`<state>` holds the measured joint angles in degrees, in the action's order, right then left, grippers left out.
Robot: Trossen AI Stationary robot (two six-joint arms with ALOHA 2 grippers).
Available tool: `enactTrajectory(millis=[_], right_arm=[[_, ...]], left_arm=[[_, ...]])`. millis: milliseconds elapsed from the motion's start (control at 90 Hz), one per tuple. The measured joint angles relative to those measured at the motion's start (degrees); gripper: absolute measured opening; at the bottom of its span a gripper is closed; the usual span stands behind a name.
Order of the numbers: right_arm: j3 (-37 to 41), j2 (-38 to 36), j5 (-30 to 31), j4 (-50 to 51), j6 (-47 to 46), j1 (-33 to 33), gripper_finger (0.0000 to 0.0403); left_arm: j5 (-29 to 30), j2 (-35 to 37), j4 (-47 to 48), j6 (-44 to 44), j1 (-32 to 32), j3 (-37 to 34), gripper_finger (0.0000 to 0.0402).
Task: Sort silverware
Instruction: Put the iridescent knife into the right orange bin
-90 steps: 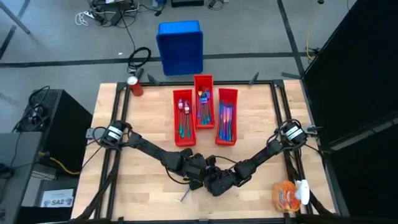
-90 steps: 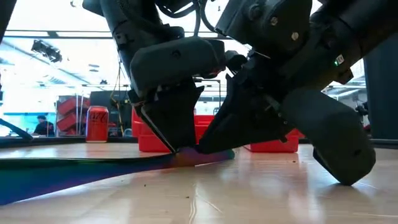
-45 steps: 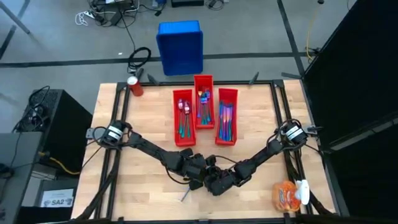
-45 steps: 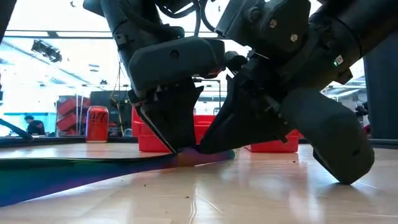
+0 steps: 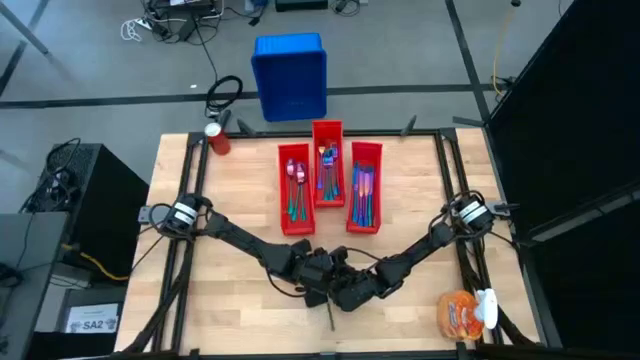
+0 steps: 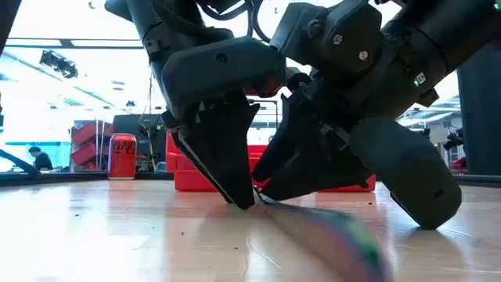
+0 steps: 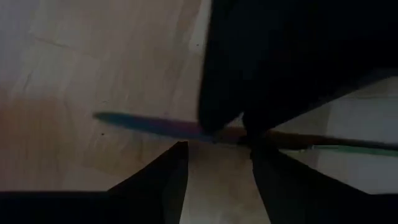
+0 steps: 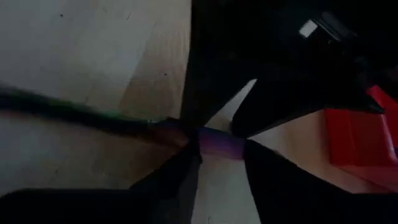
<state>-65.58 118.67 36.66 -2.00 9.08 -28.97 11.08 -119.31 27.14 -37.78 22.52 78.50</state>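
Glossy iridescent metal silverware (image 7: 155,126), pale wood table (image 5: 240,200), red plastic bins (image 5: 366,188)

Both end effectors (image 5: 335,290) together at table's (image 5: 240,200) front edge, utensil (image 5: 331,317) beneath.

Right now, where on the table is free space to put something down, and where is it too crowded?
Bare wood lies left of the three red bins, toward the red can, and right of them toward the table edge. The front middle is crowded: the left gripper and right gripper meet over one utensil. An orange bag fills the front right corner.
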Motion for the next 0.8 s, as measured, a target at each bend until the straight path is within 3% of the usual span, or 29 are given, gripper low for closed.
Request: enactTrajectory(millis=[200, 533, 800], right_arm=[[0.0, 0.0, -1.4, 0.2, -0.4, 0.9, 0.0135], [0.0, 0.0, -0.9, -0.6, 2.9, 0.0, 0.0120], [0.0, 0.0, -0.9, -0.7, 4.2, -0.6, 0.0160]], left_arm=[[-0.1, 0.0, -0.5, 0.1, 0.0, 0.0, 0.0160], [0.0, 0.0, -0.6, 1.2, 0.1, 0.0, 0.0160], [-0.1, 0.0, -0.6, 1.2, 0.1, 0.0, 0.0160]])
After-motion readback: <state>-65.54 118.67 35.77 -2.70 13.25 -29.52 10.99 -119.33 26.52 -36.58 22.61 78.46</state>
